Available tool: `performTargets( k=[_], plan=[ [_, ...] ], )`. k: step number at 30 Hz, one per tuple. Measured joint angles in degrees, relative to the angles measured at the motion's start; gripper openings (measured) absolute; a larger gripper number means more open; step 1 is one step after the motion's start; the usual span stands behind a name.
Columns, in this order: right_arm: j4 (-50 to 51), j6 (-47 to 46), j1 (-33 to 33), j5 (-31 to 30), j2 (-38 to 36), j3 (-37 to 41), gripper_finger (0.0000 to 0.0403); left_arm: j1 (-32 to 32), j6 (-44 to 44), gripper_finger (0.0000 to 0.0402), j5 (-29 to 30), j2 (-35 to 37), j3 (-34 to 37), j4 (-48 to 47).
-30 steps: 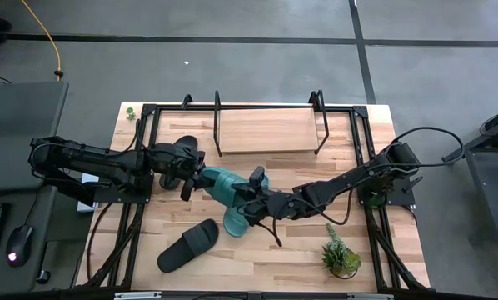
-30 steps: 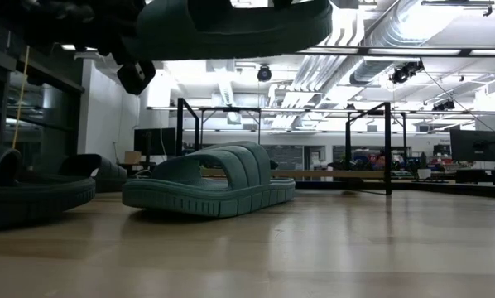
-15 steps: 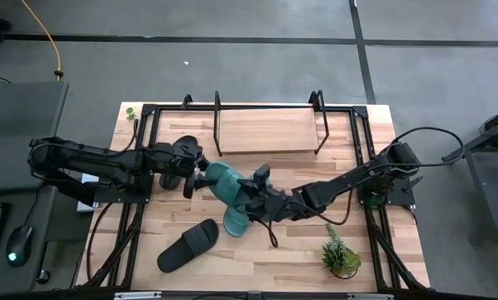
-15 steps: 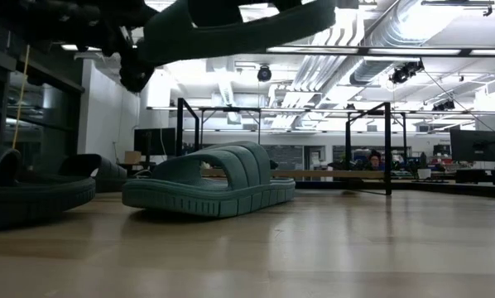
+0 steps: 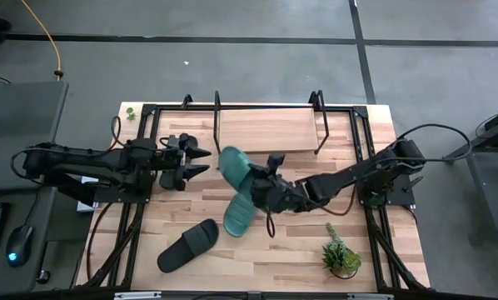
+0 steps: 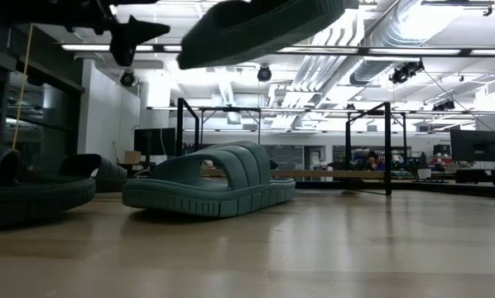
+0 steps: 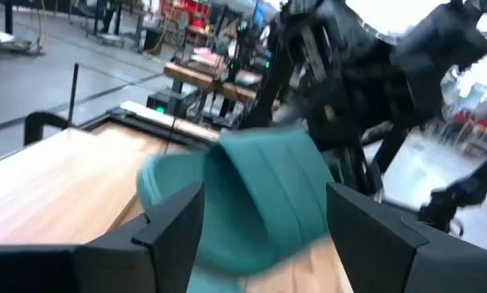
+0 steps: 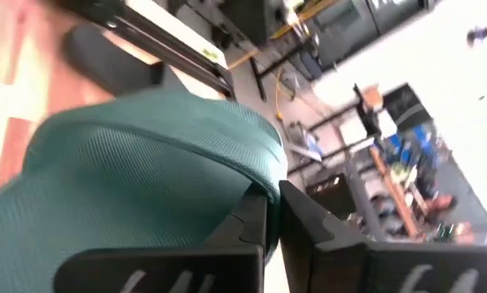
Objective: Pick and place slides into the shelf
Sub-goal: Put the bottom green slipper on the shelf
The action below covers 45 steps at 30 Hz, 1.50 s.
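right gripper (image 5: 264, 185) jaws clenched on teal slide (image 5: 235, 172), held in air just in front of shelf (image 5: 266, 129); left gripper (image 5: 201, 162) jaws released, empty, beside it

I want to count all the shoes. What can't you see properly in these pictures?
- Second black slide, high view: mostly hidden under the left gripper.
- Second teal slide, high view: partly covered by the lifted teal slide in the right gripper.
- Lifted slide, low view: cut off by the top edge.
- Lifted slide, left wrist view: blurred.
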<state>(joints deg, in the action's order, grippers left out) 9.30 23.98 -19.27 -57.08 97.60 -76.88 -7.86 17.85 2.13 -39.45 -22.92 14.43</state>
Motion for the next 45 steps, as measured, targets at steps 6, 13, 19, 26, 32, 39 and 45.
performTargets(
  k=[6, 13, 19, 26, 32, 39, 45],
  plan=[
    [7.2, -7.0, 2.6, -3.1, -3.1, 0.0, 0.0000, 0.0, -1.6, 0.0216, 0.5, 2.7, 0.0, -5.7],
    [13.9, -16.2, 6.1, -4.0, -6.2, 0.0, 0.0000, 0.0, -2.4, 0.0200, 0.1, 3.3, 0.0, -5.6],
    [14.9, -17.4, 8.6, -4.5, -6.3, 0.0, 0.0000, 0.0, -2.6, 0.0200, 0.4, 3.3, 0.0, -5.3],
    [15.3, -19.2, 11.7, -2.4, -6.2, 0.0, 0.0000, 0.0, -2.6, 0.0198, 1.3, 3.3, 0.0, -5.2],
    [16.2, -20.7, 13.4, -0.3, -6.2, 0.0, 0.0000, 0.0, -2.6, 0.0198, 1.4, 3.3, 0.0, -5.5],
    [8.8, -20.7, 15.2, 2.7, -9.1, 6.2, 0.0000, 0.0, -2.6, 0.0198, 1.4, 3.2, 0.0, -5.6],
    [-15.9, -15.3, 15.8, -0.1, -19.3, 25.3, 0.0000, 0.0, -2.7, 0.0198, 1.6, 3.2, 0.0, -6.2]
  ],
)
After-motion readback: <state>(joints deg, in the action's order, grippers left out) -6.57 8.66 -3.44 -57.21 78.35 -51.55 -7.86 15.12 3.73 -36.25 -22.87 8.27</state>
